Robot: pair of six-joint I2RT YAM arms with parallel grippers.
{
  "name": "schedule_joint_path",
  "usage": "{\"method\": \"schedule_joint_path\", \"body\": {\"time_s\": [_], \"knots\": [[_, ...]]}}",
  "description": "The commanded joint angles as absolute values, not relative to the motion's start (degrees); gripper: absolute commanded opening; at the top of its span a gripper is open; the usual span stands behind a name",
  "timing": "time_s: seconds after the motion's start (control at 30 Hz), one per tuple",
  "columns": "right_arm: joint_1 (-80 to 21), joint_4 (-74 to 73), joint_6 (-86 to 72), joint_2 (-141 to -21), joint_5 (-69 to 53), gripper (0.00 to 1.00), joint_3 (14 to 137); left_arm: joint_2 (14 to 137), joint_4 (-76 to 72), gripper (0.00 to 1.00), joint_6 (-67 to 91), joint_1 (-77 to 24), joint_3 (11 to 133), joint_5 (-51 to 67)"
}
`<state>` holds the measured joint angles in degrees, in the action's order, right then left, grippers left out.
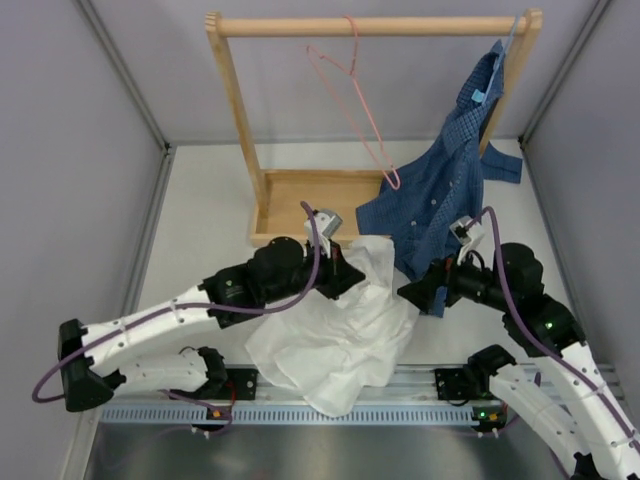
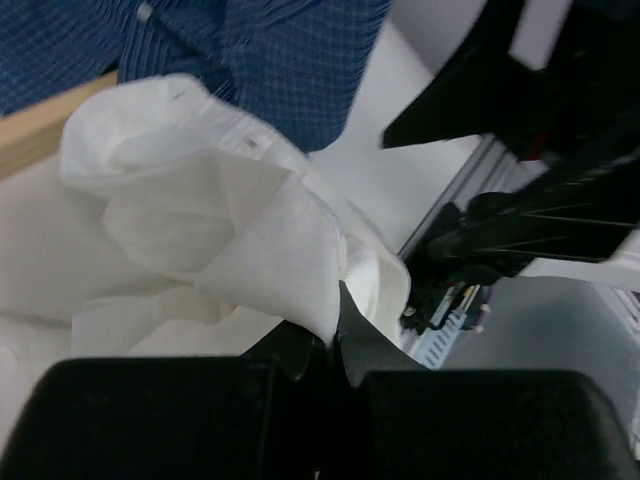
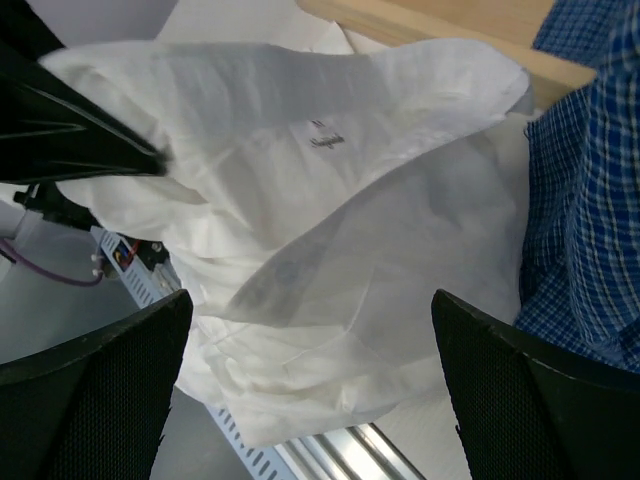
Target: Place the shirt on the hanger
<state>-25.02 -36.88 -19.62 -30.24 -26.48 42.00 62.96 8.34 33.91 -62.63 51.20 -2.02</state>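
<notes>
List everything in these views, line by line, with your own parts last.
white shirt: one, white, crumpled on the table in front of the rack, between the two arms
pink hanger: one, pink wire, hooked on the rack's top bar, bare
blue checked shirt: one, dark blue, hanging from the right end of the top bar, its tail down beside the white shirt
wooden rack: one, light wood, at the far side of the table
table: one, white
rail: one, silver, along the near edge
left gripper: one, black, closed on a fold of the white shirt
right gripper: one, black, open, facing the white shirt
</notes>
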Motion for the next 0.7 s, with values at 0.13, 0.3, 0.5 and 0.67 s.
{"method": "schedule_joint_path", "body": {"time_s": [0.13,0.3,0.5,0.67], "knots": [[-25.8,-30.5,-16.3,-30.9,-30.7,0.99,49.0,58.1,13.6,0.00,28.6,-73.0,57.4,7.2],[-25.8,-35.0,-16.9,-28.3,-23.7,0.99,49.1,68.8,4.6,0.00,29.3,-89.0,52.3,-6.8],[-25.8,-45.0,-15.1,-26.7,-17.3,0.99,49.8,76.8,-7.8,0.00,29.4,-93.5,51.2,-5.2],[-25.8,-44.9,-15.3,-25.6,-22.8,0.99,46.9,75.9,-7.2,0.00,29.7,-94.7,47.0,-3.1]]}}
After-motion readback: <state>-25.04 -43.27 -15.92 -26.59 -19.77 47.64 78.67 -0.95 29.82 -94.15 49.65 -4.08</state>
